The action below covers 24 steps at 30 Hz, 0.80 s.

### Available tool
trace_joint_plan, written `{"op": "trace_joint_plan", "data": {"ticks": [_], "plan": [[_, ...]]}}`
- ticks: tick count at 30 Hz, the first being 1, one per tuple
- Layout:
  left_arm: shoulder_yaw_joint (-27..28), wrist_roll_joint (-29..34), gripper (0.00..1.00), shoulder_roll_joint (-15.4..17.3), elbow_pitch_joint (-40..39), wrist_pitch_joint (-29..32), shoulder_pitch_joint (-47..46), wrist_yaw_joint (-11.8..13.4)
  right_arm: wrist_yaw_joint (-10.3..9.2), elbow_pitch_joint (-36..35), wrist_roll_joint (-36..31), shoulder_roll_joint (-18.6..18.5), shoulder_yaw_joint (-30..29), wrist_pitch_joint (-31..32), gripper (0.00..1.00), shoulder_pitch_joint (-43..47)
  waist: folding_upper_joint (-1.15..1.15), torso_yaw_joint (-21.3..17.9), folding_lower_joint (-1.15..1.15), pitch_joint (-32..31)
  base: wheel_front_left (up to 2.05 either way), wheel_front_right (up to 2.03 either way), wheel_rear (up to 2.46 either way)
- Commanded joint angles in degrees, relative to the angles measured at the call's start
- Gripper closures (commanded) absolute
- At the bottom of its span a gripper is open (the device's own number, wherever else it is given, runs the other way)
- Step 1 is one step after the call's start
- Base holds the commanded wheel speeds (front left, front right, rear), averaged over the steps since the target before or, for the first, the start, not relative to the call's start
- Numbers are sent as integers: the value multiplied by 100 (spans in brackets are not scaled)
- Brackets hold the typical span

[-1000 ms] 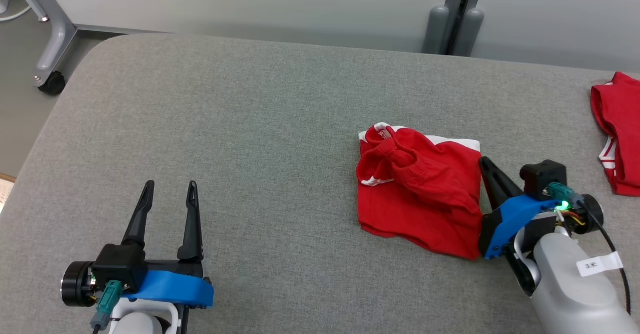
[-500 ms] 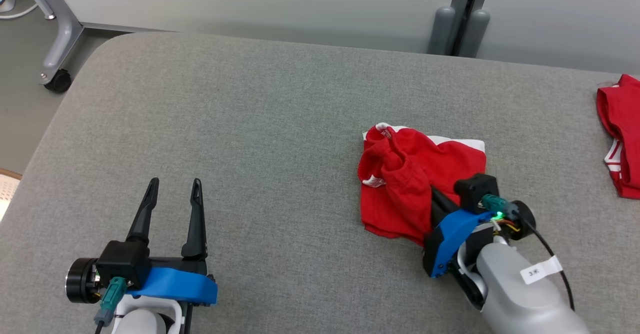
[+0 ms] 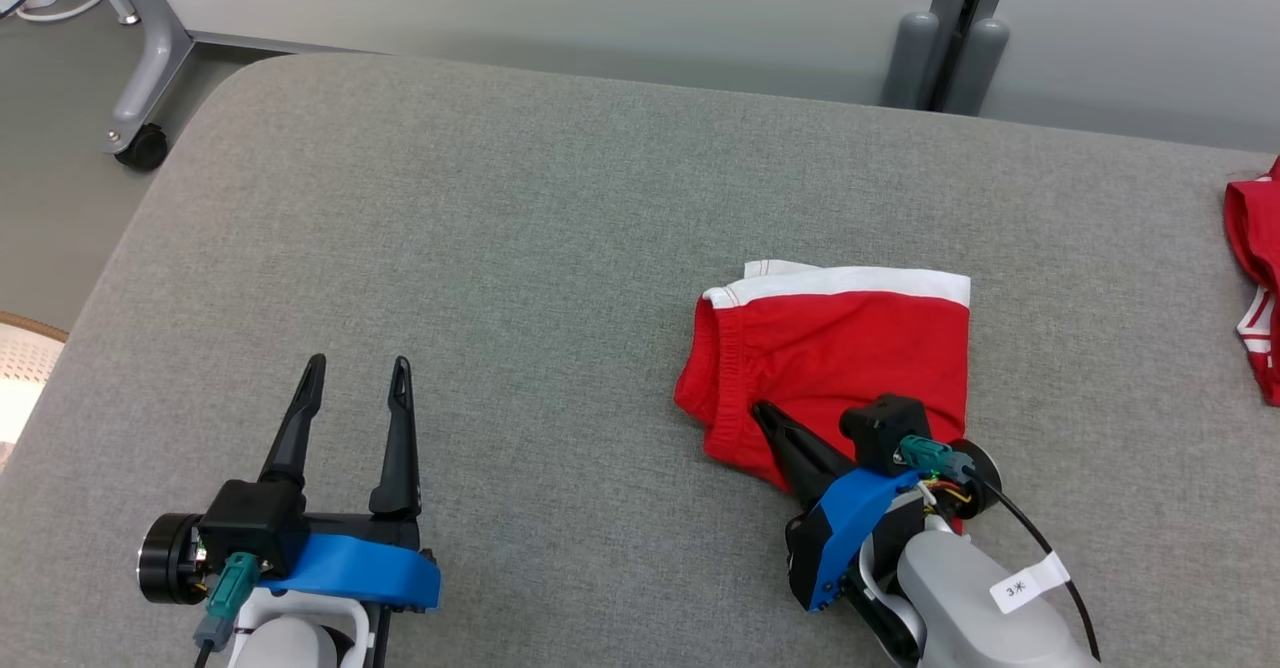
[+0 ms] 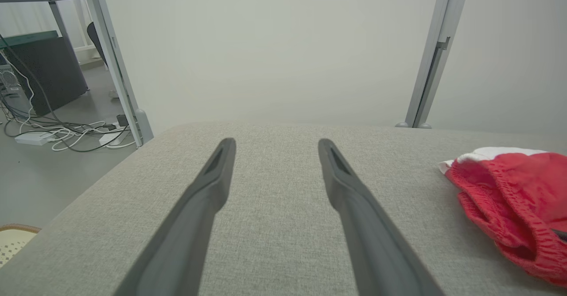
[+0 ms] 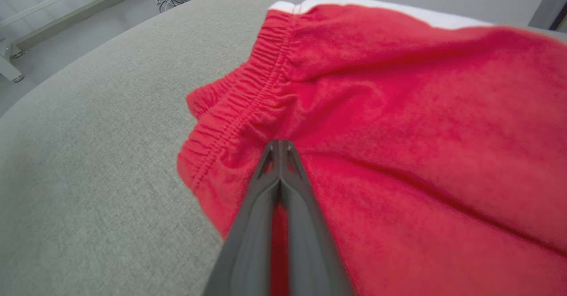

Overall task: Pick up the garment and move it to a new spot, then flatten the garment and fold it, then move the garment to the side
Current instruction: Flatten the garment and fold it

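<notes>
Right pincer pressed shut, lying on red cloth shorts with a white band; left pincer spread.
Head view: shorts lie flat on the grey fabric-covered table, under and beyond the right pincer's tips and well apart to the right of the left pincer. Another red-and-white garment sits far right of the right pincer, at the picture's edge. Left wrist view: left pincer has its fingers wide over the table, with the shorts off to their right. Right wrist view: right pincer has its fingers closed tip to tip, resting on the shorts just beside the gathered waistband; table to their left.
</notes>
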Motion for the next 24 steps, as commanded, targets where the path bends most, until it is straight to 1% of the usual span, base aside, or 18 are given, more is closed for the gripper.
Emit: {"op": "trace_joint_plan", "data": {"ticks": [1,5,11,12,13,19,20,21,24], "plan": [[30,-12,0,-10,11,-23,-32,6,1,-46,3,22,-26,-26,100,84,0,-9,0,-7,0,0,0],[61,3,0,-11,8,-23,37,33,1,-239,-89,18,-229,-26,100,166,0,-90,0,-50,0,0,0],[83,28,0,-10,12,-23,81,32,1,-823,-381,-93,-824,-26,100,378,0,-292,0,-200,0,0,0],[83,28,0,-10,12,-23,81,32,1,-823,-381,-93,-824,-26,100,378,0,-292,0,-200,0,0,0],[99,50,0,1,-1,-23,102,30,1,-1056,-504,-132,-1082,-26,100,502,0,-382,0,-271,0,0,0],[200,85,0,64,-57,-23,217,49,1,-1739,-834,-205,-1834,-26,100,946,0,-685,0,-470,0,0,0],[200,85,0,64,-57,-23,217,49,1,-1739,-834,-205,-1834,-26,100,946,0,-685,0,-470,0,0,0],[227,102,0,79,-77,-23,258,46,1,-1942,-931,-218,-2082,-26,100,1099,0,-789,0,-528,0,0,0],[228,116,0,87,-93,-22,332,51,1,-2208,-1050,-225,-2411,-26,100,1335,0,-931,0,-605,0,0,0]]}}
